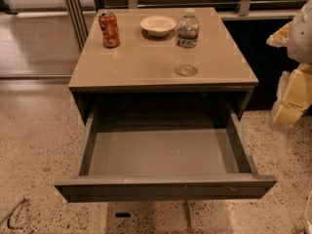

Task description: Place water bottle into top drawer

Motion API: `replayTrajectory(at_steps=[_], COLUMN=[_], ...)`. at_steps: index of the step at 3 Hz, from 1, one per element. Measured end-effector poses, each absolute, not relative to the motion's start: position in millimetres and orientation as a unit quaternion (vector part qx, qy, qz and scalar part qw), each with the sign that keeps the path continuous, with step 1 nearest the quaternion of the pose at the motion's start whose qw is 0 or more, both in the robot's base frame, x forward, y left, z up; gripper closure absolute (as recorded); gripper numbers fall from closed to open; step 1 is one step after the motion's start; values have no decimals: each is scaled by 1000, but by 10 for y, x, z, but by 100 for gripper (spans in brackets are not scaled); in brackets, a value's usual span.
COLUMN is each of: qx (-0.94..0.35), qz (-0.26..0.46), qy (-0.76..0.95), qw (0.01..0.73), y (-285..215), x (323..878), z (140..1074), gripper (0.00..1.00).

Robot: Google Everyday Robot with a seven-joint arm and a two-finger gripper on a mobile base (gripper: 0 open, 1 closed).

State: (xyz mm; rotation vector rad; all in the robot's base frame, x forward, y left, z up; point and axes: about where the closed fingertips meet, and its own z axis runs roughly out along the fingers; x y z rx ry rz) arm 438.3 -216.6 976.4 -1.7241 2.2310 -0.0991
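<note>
Top drawer (165, 182) sits nearest the lens: it stands open, front panel lowest in view, nothing seen inside, lying below and in front of the water bottle (186, 43). Water bottle is upright on the cabinet top (136, 62), cap on, nothing touching it. Gripper (294, 89) is to the right of the bottle, well apart from it and off the side of the cabinet, well above the height of the bottle's base. It does not hold the bottle. It is fully open. Judgement: the drawer is ready, the step in hand is the approach to the bottle, and the grasp is not yet made. Next move calls for bringing the gripper leftward over the cabinet edge to the bottle's body, closing on it below the dark label band, lifting clear, then carrying it forward and down into the drawer. Thin clear plastic, likely light and easy to tip, so a level side approach seems wise. Other items: white bowl (157, 25) left of the bottle and a little behind it, near but apart; orange-red soda can (109, 29) farther left of the bottle, well apart. Neither lies between gripper and bottle, so the path from the right looks open. Possible snag: the cabinet's front lip, below the bottle, on the way down.
</note>
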Motion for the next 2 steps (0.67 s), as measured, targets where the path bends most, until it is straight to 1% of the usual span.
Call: replayTrajectory(at_steps=[1,2], qx=[-604,-608], qz=[-35,-39], qy=[777,767], qw=[171,202], y=[-2166,-2120], x=[4500,4888], z=[9767,9781], gripper=[0,0])
